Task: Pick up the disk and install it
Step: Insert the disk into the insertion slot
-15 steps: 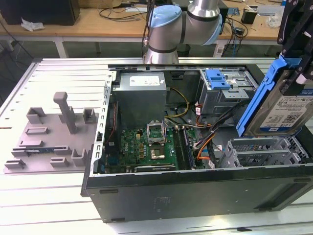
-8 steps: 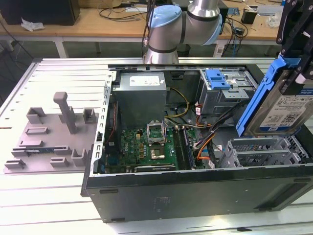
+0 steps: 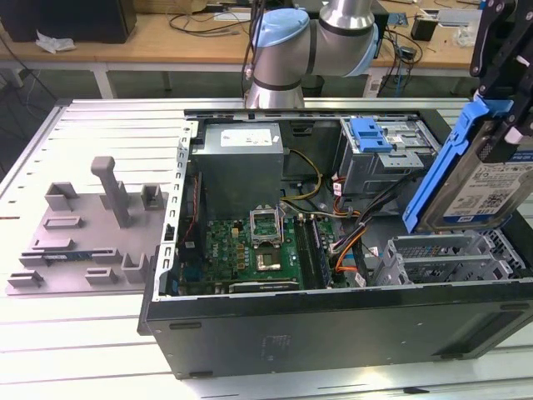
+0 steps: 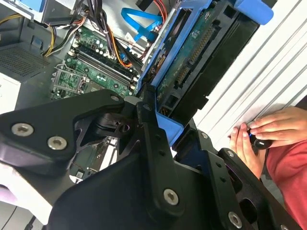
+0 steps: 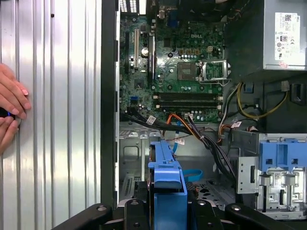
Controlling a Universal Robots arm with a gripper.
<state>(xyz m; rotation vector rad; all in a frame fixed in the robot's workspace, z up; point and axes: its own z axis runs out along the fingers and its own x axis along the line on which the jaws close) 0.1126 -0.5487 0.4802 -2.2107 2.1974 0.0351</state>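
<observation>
Blue plastic frames the disk [image 3: 487, 196], a silver hard drive with a white-and-blue label. It hangs tilted in the air at the exterior view's right, over the drive end of the open computer case [image 3: 333, 337] and in none of its bays. The gripper [image 3: 502, 125] is clamped on the disk's upper end.

In the second wrist view the gripper [image 4: 169, 120] pinches the carrier's end, with 1 black finger on each flat side. There the disk [image 4: 192, 62] shows its green circuit-board underside. In the first wrist view the disk [image 5: 167, 179] is seen edge-on, reaching out from the gripper [image 5: 168, 213] toward the case's interior.

The black case lies on its side, open upward. Inside it:
- A grey power supply [image 3: 241, 158] sits against the far wall.
- A green motherboard [image 3: 250, 250] with its CPU socket [image 3: 265, 223] lies on the floor.
- A metal drive cage [image 3: 383, 171] stands farther toward the exterior view's right, with a blue bracket [image 3: 371, 133] on top.
- Silver drive bays [image 3: 441, 258] fill the near corner below the hanging disk.
- Orange, yellow and black cables [image 3: 346, 242] run between the motherboard and the bays.

The case rests on a slatted metal table [image 3: 83, 358]. A grey fixture plate [image 3: 83, 242] with upright posts lies just beside the case, on the exterior view's left. The arm [image 3: 308, 42], grey with pale blue joint caps, rises behind the case.

In the second wrist view 2 hands [image 4: 254, 136] with a red sleeve [image 4: 288, 172] rest on the slats outside the case, pinching something small and dark. The first wrist view shows the hands [image 5: 12, 112] too.
</observation>
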